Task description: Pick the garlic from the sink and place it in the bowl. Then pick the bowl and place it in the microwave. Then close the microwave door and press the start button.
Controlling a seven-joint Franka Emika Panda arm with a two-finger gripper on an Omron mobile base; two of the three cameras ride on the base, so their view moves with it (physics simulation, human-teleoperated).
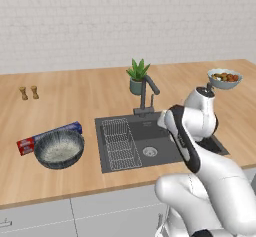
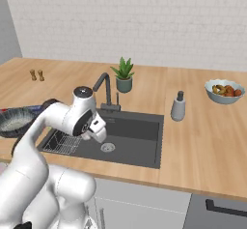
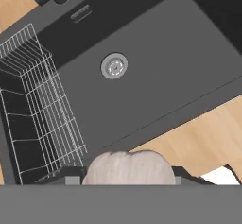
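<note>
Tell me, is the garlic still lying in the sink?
No. The garlic sits between the gripper's fingers, raised above the sink floor.

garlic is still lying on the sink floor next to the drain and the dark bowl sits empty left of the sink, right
Not quite. In the hand view the garlic sits between the gripper fingers, above the sink, not by the drain. The bowl is indeed empty, left of the sink.

Matt dark sink [image 3: 156, 72]; metal drain [image 3: 114, 66]; wire rack [image 3: 38, 109]; wood-grain counter [image 1: 75, 101].
</note>
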